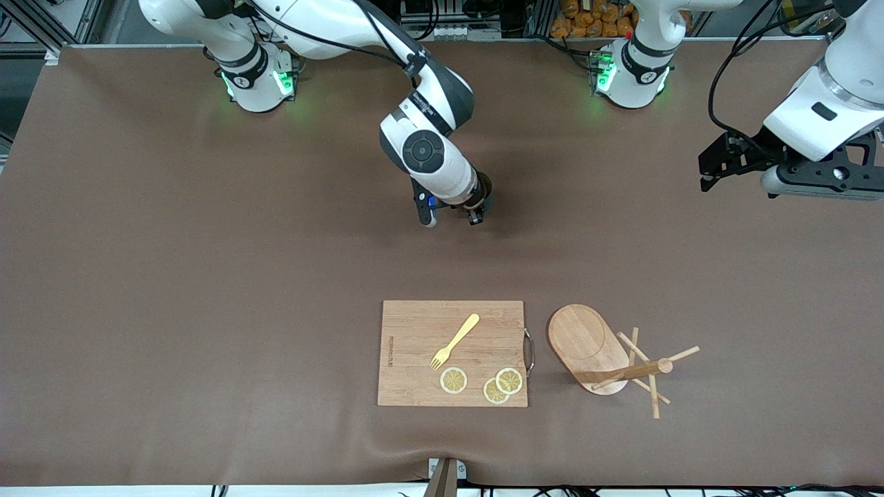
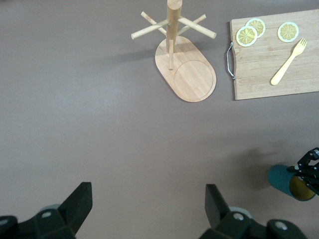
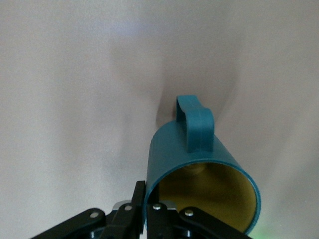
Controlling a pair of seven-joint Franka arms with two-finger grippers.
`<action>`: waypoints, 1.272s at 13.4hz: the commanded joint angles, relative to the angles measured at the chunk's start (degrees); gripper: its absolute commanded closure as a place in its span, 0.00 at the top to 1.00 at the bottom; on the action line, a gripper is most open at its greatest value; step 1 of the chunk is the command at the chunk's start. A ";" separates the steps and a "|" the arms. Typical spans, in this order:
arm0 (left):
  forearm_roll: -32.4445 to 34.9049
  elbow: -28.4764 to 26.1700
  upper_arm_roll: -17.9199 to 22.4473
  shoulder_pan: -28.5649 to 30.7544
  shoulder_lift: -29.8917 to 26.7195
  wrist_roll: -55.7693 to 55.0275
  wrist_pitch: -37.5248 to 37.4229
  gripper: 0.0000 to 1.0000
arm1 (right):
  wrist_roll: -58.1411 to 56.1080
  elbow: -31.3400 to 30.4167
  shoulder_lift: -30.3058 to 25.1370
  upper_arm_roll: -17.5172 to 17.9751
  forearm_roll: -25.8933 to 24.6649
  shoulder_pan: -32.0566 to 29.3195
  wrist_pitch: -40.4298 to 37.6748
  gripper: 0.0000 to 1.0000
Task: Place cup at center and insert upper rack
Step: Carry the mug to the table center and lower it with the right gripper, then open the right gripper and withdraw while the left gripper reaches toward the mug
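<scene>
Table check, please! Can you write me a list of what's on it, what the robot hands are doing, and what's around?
Surface: brown table covering, bare in the middle.
Job's things: cup held by its rim; upper rack standing beside the cutting board.
Clutter: cutting board with yellow fork and three lemon slices.
Grippers: right gripper shut on the cup over mid-table; left gripper waits, fingers open, over its arm's end of the table.
Cables: black cables on the arms.
Surroundings: orange packets past the table edge.

Bright, even overhead light, soft shadows; the right wrist view looks washed out, perhaps overexposed.
</scene>
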 commanded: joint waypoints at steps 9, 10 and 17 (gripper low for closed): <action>0.15 0.66 -0.29 0.45 0.29 0.79 0.45 1.00 | 2.16 0.92 2.21 -0.79 -1.12 1.49 1.72 0.55; 0.15 0.66 -0.29 0.45 0.29 0.79 0.54 1.00 | 2.16 1.00 2.21 -0.79 -1.21 1.49 1.72 0.79; 0.15 0.66 -0.29 0.45 0.29 0.79 0.63 1.00 | 2.16 5.99 0.98 -0.71 -1.04 -2.18 -9.84 1.00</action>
